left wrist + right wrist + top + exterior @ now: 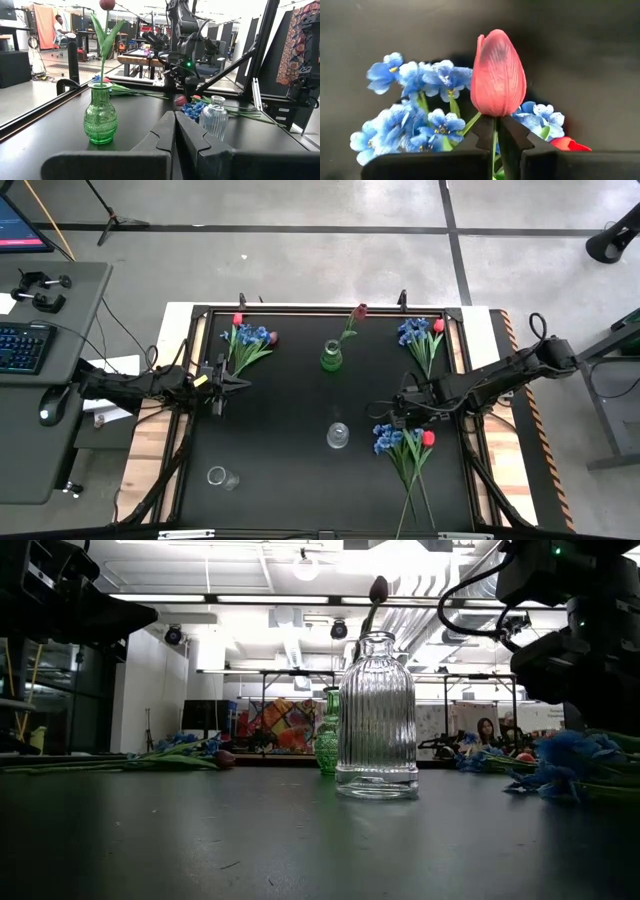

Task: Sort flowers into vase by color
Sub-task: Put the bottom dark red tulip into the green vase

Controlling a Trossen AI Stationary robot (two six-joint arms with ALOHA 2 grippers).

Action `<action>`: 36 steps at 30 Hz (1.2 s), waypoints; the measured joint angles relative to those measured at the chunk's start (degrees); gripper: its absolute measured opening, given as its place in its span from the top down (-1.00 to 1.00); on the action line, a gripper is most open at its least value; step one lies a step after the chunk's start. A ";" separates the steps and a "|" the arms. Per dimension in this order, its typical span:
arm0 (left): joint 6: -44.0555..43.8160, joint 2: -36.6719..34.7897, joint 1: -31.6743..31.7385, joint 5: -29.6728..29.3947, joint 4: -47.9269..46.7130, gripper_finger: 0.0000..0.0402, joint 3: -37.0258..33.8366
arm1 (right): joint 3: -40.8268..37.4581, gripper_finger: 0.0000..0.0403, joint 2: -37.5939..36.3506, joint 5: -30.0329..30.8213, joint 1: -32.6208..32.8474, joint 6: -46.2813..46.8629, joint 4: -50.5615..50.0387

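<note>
Your right pincer (495, 131) is clamped on a pink tulip (498, 74); carry it to the green vase (332, 356) mid-desk.

Left pincer (174, 131) waits, pressed together.

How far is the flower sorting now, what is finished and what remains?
Done: one dark tulip stands in the green vase. In hand: the right gripper is shut on a pink tulip above the blue flowers. Left: three bunches lie on the table; both clear vases are empty. The left gripper waits, shut.
</note>
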 joint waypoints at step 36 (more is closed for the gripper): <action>0.00 0.00 0.02 0.00 -0.02 1.00 -0.02 | 29.48 1.00 -2.35 25.63 -19.78 -78.22 48.00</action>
